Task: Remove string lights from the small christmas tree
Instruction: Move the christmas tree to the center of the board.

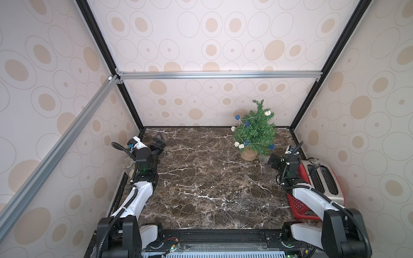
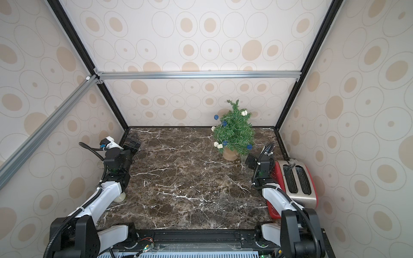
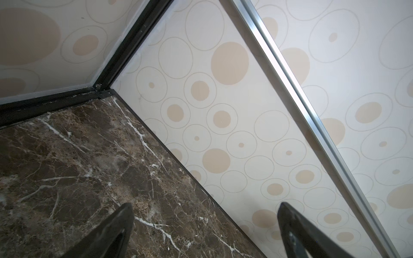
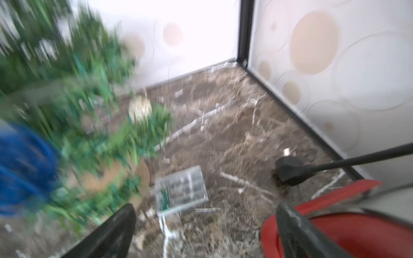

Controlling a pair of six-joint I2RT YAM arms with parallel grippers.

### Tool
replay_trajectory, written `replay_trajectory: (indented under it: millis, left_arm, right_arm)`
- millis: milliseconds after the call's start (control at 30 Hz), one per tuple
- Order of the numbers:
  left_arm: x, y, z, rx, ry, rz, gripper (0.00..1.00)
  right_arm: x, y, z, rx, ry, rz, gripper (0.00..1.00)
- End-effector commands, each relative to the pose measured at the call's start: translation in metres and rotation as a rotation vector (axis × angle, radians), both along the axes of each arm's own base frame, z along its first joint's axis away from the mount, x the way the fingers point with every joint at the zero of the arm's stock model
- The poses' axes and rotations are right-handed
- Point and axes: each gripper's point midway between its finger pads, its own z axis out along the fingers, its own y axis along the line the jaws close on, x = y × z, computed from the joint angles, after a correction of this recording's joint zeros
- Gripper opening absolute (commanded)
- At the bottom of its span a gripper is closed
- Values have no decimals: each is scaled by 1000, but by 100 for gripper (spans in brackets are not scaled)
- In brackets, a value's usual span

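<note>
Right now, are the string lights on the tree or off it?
On: the string lights wind around the small christmas tree, balls hanging among its branches.

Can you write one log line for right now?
string lights: on tree | left tool: open, empty | right tool: open, empty, near tree

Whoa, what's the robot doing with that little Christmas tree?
The string lights, with blue and white balls, are wound around the small christmas tree at the back of the table. Nothing holds them yet. The right gripper is open, close to the tree's lower branches. The left gripper is open and empty, off by the left wall.
</note>
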Motion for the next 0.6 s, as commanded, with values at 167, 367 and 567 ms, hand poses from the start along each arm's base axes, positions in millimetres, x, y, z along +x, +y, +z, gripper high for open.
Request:
replay_trajectory:
  millis: [167, 367, 567]
  left_arm:
    - [2, -17, -6, 84, 113, -74, 99]
    - [5, -30, -5, 103, 123, -117, 99]
    - [5, -37, -7, 103, 134, -149, 99]
  right_arm:
    - [24, 16, 73, 220, -117, 33, 100]
    - [69, 14, 137, 340, -204, 76, 100]
    - [140, -1, 112, 580, -104, 87, 91]
